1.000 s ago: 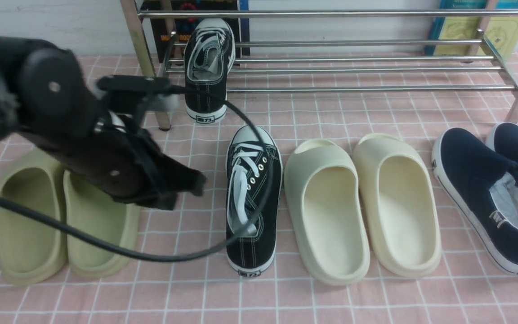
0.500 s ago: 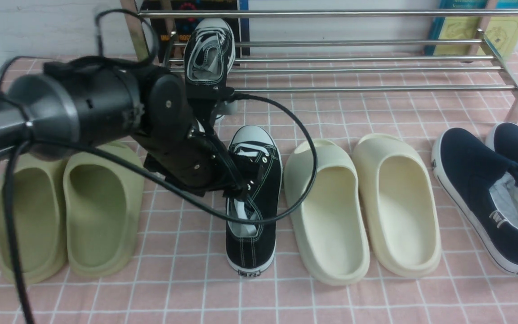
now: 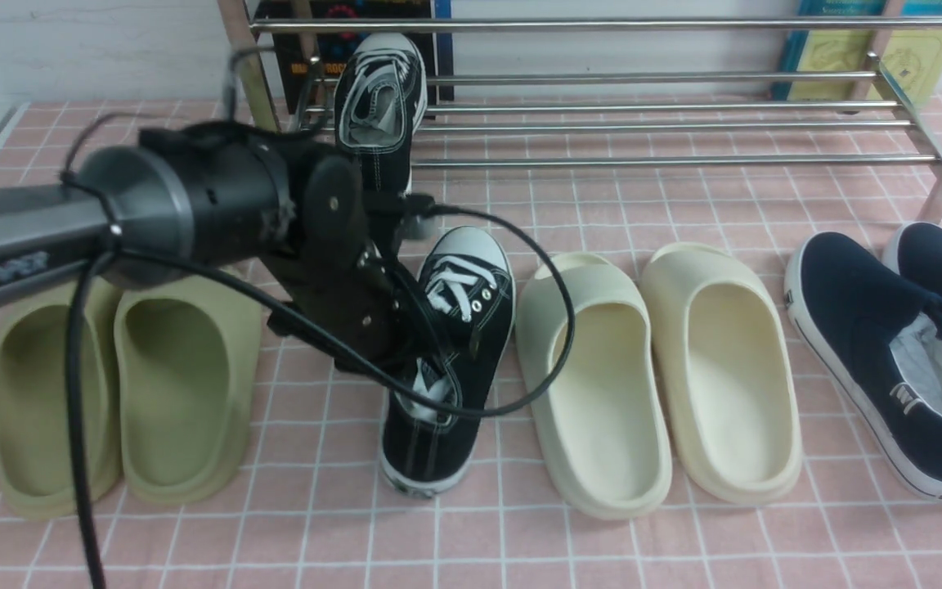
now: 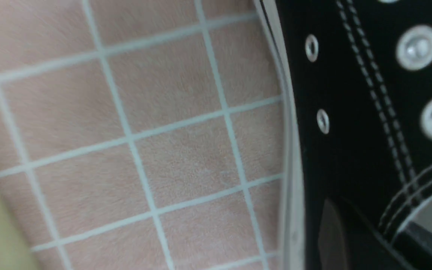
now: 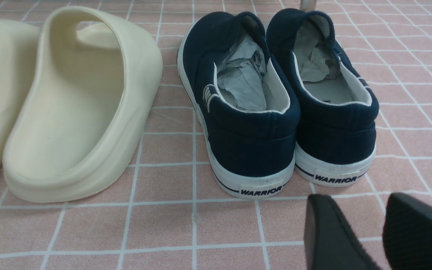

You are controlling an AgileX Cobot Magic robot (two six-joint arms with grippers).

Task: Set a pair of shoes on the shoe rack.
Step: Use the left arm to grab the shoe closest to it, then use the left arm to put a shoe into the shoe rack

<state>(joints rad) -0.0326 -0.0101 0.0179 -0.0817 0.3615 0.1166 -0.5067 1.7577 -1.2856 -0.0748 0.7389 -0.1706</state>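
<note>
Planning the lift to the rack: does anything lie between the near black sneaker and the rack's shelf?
Nothing visible lies on the cloth between the near sneaker and the shoe rack. The other sneaker already fills the shelf's left end, straight ahead; the bars to its right are bare.

Left arm [image 3: 193,204] swung right, off the olive slides [image 3: 177,384], and reached the floor sneaker [image 3: 483,327]. Left gripper [image 3: 414,352] spread wide, then clamped on that sneaker's left side wall. The 1 sneaker lost its flat, straight pose: heel slid left, shoe tipped and angled. Cable [image 3: 553,327] trailed right with the arm.
</note>
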